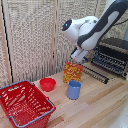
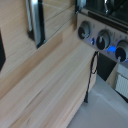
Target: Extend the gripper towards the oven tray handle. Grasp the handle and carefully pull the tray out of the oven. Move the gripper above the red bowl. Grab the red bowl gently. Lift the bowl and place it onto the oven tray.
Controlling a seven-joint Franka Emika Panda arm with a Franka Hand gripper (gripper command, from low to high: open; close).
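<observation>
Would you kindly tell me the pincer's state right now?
Pincer: cannot be told; it hangs near the oven, and its fingertips are too blurred to judge.

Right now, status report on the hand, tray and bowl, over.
Hand near the dark toaster oven, jaws unclear. Dark wire-rack tray untouched. Small red bowl on the wooden table, beside the blue cup.

red bowl [image 1: 47, 83] on table | blue cup [image 1: 74, 90] beside | oven [image 1: 112, 55] open

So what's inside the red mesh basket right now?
Nothing shows inside the red mesh basket; its floor appears bare through the open top in the exterior view. The near corner is cropped by the frame edge, so that bit can't be checked.
</observation>
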